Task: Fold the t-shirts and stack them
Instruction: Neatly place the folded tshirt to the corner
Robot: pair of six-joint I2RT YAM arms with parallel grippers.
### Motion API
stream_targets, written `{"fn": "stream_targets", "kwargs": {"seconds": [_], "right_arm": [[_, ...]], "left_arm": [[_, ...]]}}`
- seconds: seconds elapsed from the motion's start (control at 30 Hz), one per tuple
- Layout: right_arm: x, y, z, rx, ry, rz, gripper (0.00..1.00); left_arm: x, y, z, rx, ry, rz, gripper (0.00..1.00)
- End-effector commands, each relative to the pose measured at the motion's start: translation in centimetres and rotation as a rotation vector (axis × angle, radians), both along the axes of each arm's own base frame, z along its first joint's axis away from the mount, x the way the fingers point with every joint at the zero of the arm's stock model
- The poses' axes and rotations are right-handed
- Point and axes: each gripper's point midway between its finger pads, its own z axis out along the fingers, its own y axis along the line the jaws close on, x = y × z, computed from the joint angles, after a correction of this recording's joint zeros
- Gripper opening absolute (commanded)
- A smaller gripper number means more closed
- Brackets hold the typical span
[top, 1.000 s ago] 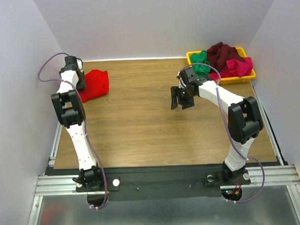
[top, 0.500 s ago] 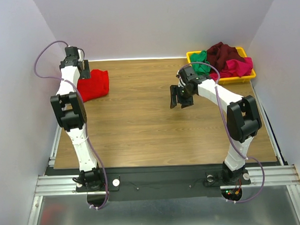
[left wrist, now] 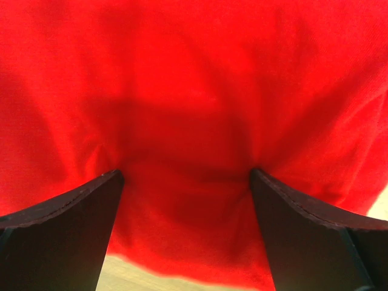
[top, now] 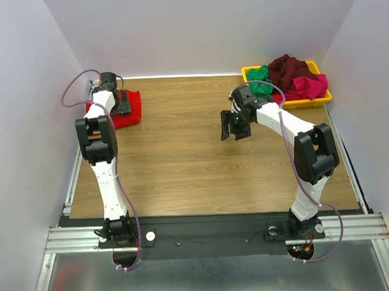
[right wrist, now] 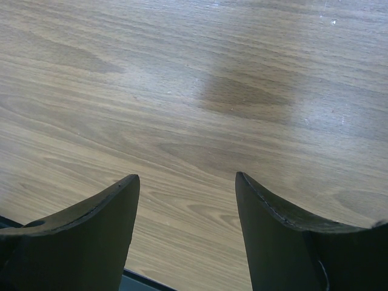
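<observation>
The left gripper is down on the bright red cotton t-shirt, which lies folded at the far left corner of the brown wood-grain table. In the left wrist view the left gripper has its two black fingers spread wide. The tips touch the red cloth, which dips and creases between them. Nothing is pinched, and a strip of pale table shows at the lower edge of that view.

The right gripper hangs over the bare middle of the table, right of centre and well apart from any shirt. In the right wrist view the right gripper also has its fingers wide apart, with only wood grain between them, and it holds nothing.

At the far right corner sits the yellow rectangular plastic tray. It is heaped with three crumpled shirts: a green t-shirt at its left end, a dark maroon t-shirt piled highest at the back, and a magenta-pink t-shirt at the front right, spilling over the rim.
</observation>
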Motion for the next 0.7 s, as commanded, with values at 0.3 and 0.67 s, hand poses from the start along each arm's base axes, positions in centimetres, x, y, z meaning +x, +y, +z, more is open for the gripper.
{"fn": "stream_targets", "kwargs": {"seconds": [0.3,0.67], "right_arm": [[-0.4,0.0,1.4,0.018,-0.023,-0.002,0.70],[-0.7,0.1,1.5,0.025,-0.015,-0.002,0.70]], "left_arm": [[-3.8,-0.7,-3.6,0.048,0.136,-0.179,0.96],[-1.2,-1.9,-3.2,0.025,0.090,-0.310,0.94]]}}
